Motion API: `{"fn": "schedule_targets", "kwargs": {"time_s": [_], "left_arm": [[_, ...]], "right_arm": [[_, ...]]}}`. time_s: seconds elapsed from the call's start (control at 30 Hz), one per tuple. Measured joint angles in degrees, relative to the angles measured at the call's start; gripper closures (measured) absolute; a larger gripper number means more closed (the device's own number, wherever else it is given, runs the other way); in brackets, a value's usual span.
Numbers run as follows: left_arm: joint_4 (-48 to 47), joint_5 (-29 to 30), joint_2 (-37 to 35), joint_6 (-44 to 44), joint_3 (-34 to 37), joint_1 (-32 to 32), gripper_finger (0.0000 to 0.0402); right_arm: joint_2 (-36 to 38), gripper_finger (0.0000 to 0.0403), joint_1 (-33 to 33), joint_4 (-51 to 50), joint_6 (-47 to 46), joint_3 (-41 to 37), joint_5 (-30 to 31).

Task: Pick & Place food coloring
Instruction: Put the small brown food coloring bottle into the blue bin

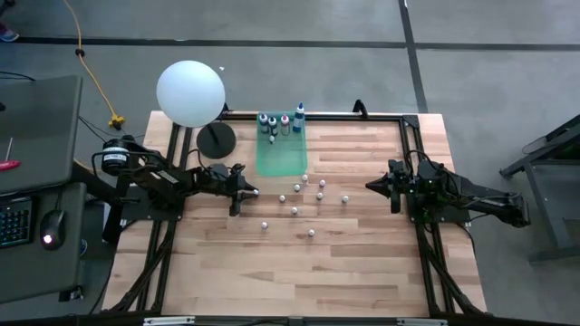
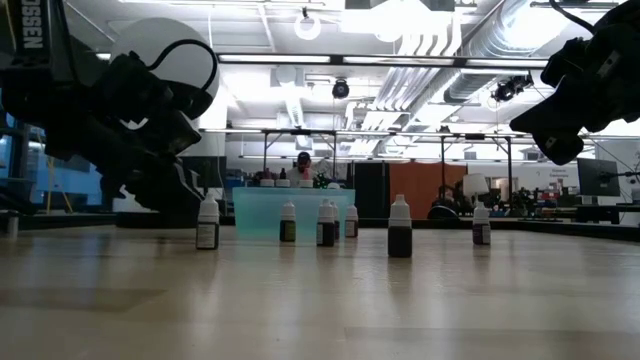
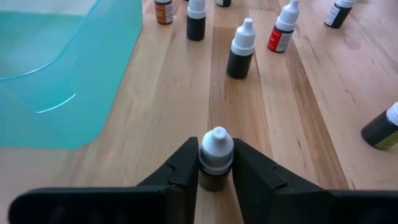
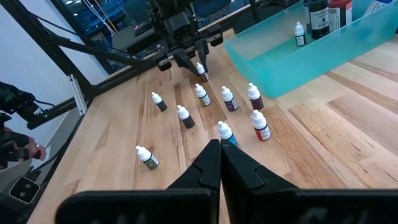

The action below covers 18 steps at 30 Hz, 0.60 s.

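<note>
My left gripper (image 1: 246, 191) sits left of a cluster of tiny white-capped food coloring bottles (image 1: 308, 195) standing on the wooden table. It is shut on the leftmost small dark bottle (image 3: 216, 163), also visible in the right wrist view as the held bottle (image 4: 201, 70). Several more bottles stand at the far end of the translucent green tray (image 1: 281, 152). My right gripper (image 1: 372, 186) hovers shut to the right of the cluster, above the table, touching nothing. My left gripper pinches the small bottle between its two fingers at the white cap (image 3: 215, 174). The fingers (image 3: 183, 171) come from the table's left, slanting slightly down. The bottle is upright; its base is clear of the fingers.
A big white ball lamp (image 1: 190, 92) on a dark round base (image 1: 216, 140) stands at the far left, close to the tray. Loose bottles (image 3: 240, 55) stand just ahead of the left gripper. The near half of the table (image 1: 299, 272) is bare wood.
</note>
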<state>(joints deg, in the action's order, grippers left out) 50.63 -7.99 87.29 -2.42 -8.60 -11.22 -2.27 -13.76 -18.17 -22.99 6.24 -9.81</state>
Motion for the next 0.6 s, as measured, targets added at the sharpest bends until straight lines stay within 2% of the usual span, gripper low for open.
{"fn": "schedule_targets", "kwargs": {"time_s": [0.3,0.6], "left_arm": [[0.1,0.2,0.0,2.2,0.0,0.0,0.0333],[3.5,0.0,0.0,8.4,0.0,0.0,0.0333]], "right_arm": [[0.0,0.0402,0.0,0.0,0.0,0.0,0.0],[0.0,0.0402,0.0,0.0,0.0,0.0,0.0]]}}
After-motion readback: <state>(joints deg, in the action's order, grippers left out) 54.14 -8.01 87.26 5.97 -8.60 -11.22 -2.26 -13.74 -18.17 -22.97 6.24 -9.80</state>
